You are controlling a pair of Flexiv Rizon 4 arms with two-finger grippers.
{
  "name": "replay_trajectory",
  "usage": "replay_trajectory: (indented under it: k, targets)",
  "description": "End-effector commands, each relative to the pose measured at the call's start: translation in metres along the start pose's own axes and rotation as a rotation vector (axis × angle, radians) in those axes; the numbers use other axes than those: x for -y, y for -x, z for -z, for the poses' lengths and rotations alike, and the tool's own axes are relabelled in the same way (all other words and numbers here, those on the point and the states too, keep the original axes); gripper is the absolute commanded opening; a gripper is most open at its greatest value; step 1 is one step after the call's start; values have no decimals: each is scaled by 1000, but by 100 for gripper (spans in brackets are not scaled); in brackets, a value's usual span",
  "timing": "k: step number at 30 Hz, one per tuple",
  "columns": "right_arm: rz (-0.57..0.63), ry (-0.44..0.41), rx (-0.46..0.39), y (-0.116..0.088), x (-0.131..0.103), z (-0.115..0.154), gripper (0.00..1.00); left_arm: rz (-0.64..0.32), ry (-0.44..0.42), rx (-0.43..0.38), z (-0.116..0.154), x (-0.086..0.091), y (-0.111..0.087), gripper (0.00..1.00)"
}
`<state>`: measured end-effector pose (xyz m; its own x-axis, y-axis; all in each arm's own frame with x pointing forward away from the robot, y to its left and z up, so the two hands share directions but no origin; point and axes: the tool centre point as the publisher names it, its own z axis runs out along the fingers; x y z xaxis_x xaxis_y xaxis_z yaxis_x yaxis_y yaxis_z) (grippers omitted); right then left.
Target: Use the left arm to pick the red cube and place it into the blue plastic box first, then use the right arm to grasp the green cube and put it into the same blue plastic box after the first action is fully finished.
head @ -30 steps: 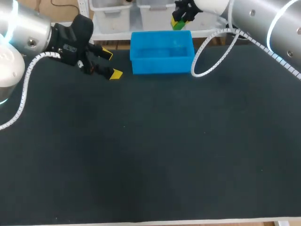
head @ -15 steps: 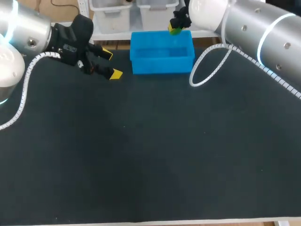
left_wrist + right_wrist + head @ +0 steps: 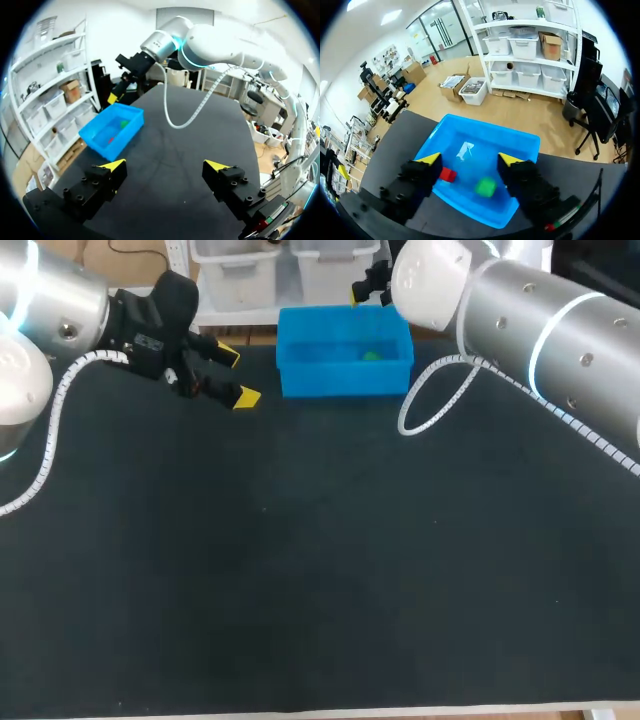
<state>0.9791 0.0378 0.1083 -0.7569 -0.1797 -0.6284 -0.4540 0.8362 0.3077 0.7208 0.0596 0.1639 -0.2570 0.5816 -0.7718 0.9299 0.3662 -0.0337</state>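
Note:
The blue plastic box [image 3: 345,380] stands at the table's far edge. Inside it lie the green cube [image 3: 370,356] and, in the right wrist view, the red cube [image 3: 447,174] next to the green cube [image 3: 485,187]. My right gripper [image 3: 470,159] hangs open above the box [image 3: 530,142], holding nothing; in the head view the right gripper [image 3: 365,290] is over the box's far rim. My left gripper [image 3: 235,375] stands open and empty left of the box. From the left gripper [image 3: 165,165], the box [image 3: 131,129] with both cubes is ahead.
The right arm's white coiled cable [image 3: 430,390] loops down to the table just right of the box. The dark table mat [image 3: 320,560] stretches to the near edge.
My right gripper moved left over the box, opened and let go of the green cube, which now lies in the box. The left arm has kept still.

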Motion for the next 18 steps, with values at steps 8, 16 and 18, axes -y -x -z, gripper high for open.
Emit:
replay_trajectory:
  k: [8, 16, 18]
  targets:
    - [7, 4, -414, 25, 5, -1, 100, -4, -1, 8, 0, -1, -2, 100]
    - [8, 3, -412, 26, 5, 1, 100, -4, -1, 8, 0, -1, -2, 100]
    - [8, 3, -412, 26, 5, 1, 100, -4, -1, 8, 0, -1, -2, 100]
